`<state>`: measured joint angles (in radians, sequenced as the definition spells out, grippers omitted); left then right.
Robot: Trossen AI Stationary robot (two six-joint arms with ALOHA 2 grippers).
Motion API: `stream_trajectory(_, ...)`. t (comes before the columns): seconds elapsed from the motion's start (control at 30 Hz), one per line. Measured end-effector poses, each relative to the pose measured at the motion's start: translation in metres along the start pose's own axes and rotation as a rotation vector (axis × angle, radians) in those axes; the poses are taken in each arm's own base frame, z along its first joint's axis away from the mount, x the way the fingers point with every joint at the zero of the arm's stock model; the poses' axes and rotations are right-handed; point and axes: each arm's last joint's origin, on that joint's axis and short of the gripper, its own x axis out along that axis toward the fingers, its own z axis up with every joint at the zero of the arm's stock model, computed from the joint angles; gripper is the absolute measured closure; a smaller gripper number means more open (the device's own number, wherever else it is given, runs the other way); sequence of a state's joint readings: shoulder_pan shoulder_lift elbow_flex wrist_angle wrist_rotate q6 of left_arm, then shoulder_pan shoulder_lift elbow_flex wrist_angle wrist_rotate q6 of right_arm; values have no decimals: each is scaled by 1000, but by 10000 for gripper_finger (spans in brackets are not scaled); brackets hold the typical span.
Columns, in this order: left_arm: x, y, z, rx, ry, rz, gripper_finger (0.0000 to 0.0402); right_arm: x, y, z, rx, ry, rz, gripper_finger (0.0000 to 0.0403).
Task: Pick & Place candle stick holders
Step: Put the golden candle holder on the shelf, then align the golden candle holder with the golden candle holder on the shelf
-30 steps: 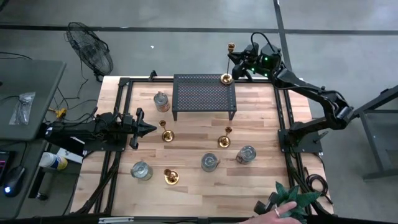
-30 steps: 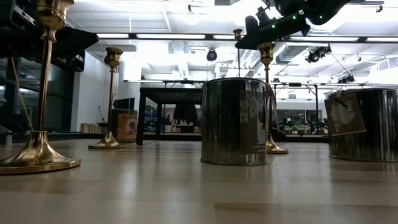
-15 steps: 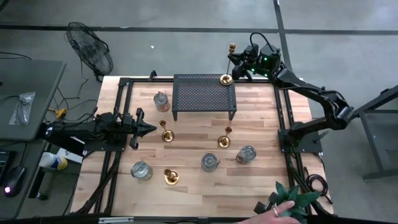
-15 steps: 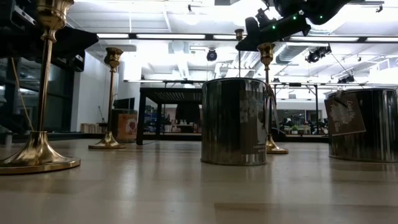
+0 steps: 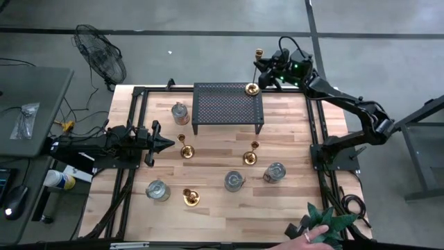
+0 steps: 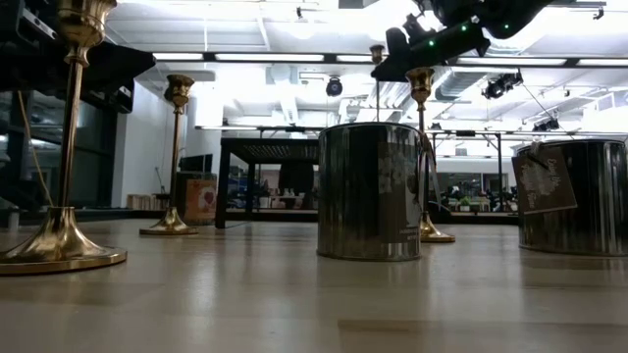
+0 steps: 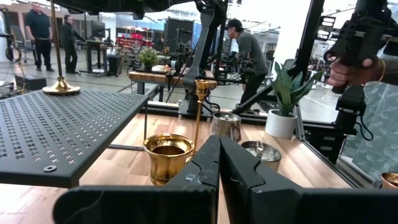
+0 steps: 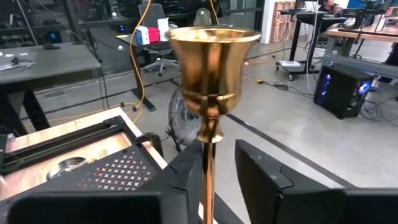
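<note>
Wooden table [image 5: 215, 149] carries a black perforated stand [image 5: 228, 105]; on its far right corner stands the tall brass candlestick [image 8: 213, 81], right claw [image 5: 265, 69] loosened around its stem. Left claw [image 7: 219, 163] clenched, empty.

Tall brass candlestick [image 5: 254, 87] upright on stand

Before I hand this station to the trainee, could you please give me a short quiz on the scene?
1. How many silver cups stand on the table?
2. True or false: the left gripper is shut.
3. The right gripper has its fingers either side of the tall candlestick. Where is that candlestick's base? A: on the stand. B: on the wood. C: in the air.

Key: 1. Four. 2. True. 3. A, at the stand's right rear corner.
</note>
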<state>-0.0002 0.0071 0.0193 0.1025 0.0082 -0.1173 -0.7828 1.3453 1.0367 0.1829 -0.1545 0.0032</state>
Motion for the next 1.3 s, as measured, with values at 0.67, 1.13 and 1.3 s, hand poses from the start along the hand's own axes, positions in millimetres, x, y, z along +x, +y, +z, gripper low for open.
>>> stream_trajectory(0.67, 0, 0, 0, 0, 0, 0, 401, -9, 6, 3, 15, 29, -53, 179)
stream_trajectory(1.13, 0, 0, 0, 0, 0, 0, 401, -45, 39, 0, -8, 235, 16, 164)
stream_trajectory(1.3, 0, 0, 0, 0, 0, 0, 401, -64, 58, -3, -25, 317, 90, 164)
